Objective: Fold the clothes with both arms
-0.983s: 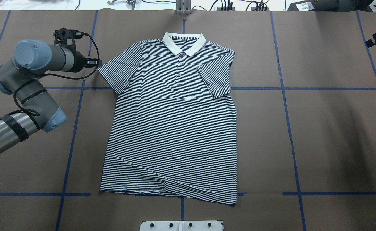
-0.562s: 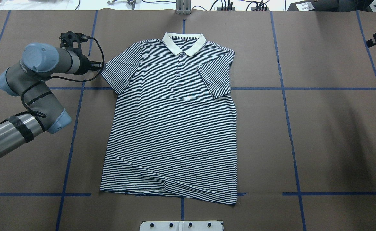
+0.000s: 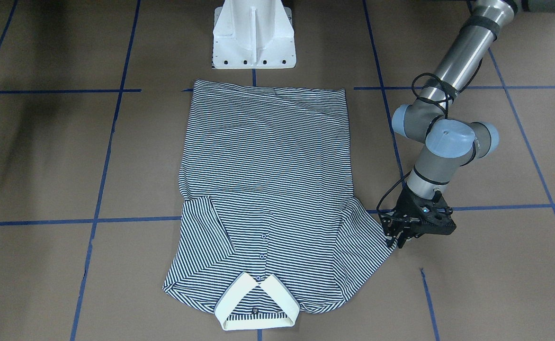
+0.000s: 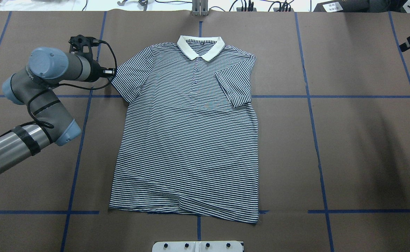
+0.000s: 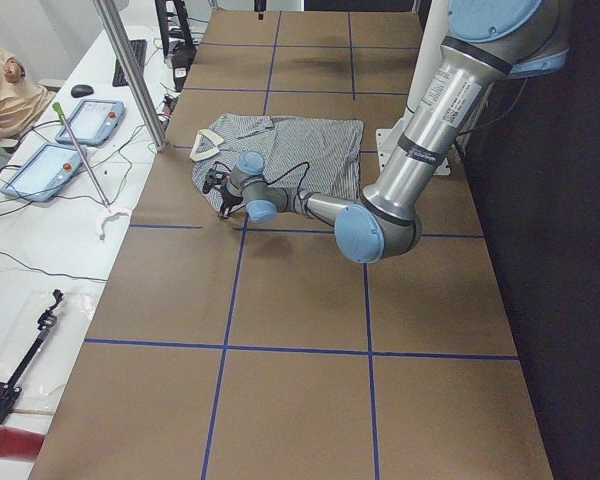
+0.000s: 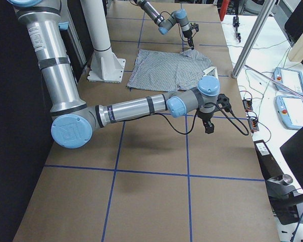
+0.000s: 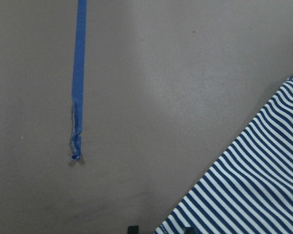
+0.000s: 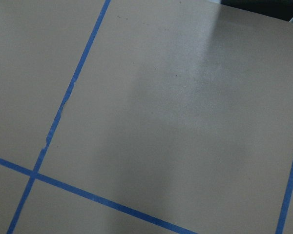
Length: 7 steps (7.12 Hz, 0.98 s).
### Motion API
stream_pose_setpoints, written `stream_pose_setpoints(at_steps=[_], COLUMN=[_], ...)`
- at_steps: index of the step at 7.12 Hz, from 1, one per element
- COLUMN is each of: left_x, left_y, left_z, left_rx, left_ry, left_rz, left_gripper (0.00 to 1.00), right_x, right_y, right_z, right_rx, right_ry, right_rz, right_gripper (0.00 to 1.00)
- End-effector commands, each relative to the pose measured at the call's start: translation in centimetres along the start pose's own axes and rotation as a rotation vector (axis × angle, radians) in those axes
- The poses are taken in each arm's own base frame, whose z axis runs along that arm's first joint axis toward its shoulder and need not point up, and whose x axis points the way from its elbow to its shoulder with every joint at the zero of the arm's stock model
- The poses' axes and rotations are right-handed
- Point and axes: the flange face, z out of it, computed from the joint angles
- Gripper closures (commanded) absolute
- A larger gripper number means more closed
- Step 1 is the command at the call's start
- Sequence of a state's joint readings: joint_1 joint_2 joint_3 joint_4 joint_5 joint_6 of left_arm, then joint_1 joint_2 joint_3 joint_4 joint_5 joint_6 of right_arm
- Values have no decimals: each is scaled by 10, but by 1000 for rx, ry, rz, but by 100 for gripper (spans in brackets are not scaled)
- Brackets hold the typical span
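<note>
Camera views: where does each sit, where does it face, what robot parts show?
Front-facing: across the brown table, facing the white pedestal base; silver-grey left arm, black left gripper at striped polo shirt sleeve.
Overhead: behind the robot, looking down; left arm.
Exterior left: table's end; left arm near.
Exterior right: opposite end; right arm near.
Left wrist: down on sleeve edge; fingertips barely.
Right wrist: bare table.
Shared: front-facing and overhead both show the whole shirt.

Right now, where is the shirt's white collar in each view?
Front-facing: collar bottom centre.
Overhead: top centre.
Exterior left: upper left.
Exterior right: upper right.
Left wrist: absent, only striped sleeve.
Right wrist: absent.
Landmark: white pedestal base, at the shirt's far end from the collar.
</note>
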<state>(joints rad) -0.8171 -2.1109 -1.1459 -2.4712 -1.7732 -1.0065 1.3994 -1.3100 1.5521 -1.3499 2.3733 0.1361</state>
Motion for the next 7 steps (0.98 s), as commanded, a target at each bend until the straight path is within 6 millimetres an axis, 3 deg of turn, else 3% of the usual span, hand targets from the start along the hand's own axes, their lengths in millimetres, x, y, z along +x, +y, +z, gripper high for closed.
stream_pose_setpoints(at_steps=[1,3,5,7], left_x=[4,31,102,200], left_y=[-2,-14,-52,-55], left_z=[-4,-23,-43,-49], left_rx=[7,9,-27,-74], left_ry=[11,17,-44,-90], left_rz=[3,-1,-62,-128], left_gripper=[100,100,100,100], right_x=[0,0,0,0], right_y=[-1,-1,0,0], right_z=[0,0,1,1], right_rx=[0,0,-1,-1], right_ry=[0,0,-1,0], right_rz=[0,5,9,12], right_gripper=[0,0,0,0])
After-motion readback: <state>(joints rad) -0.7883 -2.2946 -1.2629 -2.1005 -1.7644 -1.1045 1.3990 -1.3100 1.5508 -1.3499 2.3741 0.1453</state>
